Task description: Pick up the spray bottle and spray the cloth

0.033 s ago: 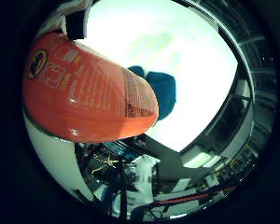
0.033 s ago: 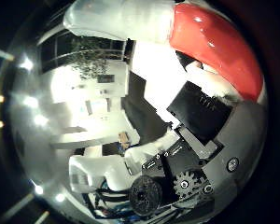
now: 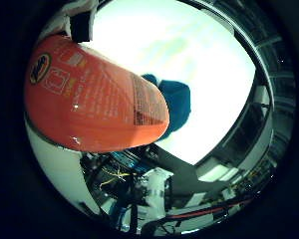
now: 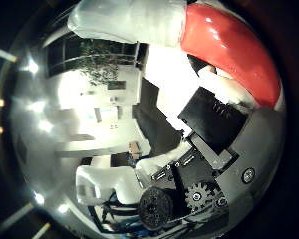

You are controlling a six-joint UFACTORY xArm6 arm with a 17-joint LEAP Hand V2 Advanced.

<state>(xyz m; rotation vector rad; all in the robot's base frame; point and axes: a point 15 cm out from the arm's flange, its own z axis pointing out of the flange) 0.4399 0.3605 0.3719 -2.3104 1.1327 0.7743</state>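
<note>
The orange spray bottle (image 3: 89, 104) fills much of the little finger side view, close against my palm, its printed label facing the camera. Its red-orange body (image 4: 229, 45) also shows in the thumb side view, with my right hand (image 4: 209, 124) curled round it and a white finger (image 4: 129, 20) lying along it. A blue cloth (image 3: 174, 102) lies on the white table (image 3: 189, 59) just past the bottle's end. The bottle's nozzle and trigger are hidden.
The arm's black and white parts (image 3: 149, 189) and a geared part (image 4: 202, 194) sit near the palm. Beyond lie a room with ceiling lights, a plant (image 4: 97, 69) and shelving (image 3: 249, 134) past the table's edge.
</note>
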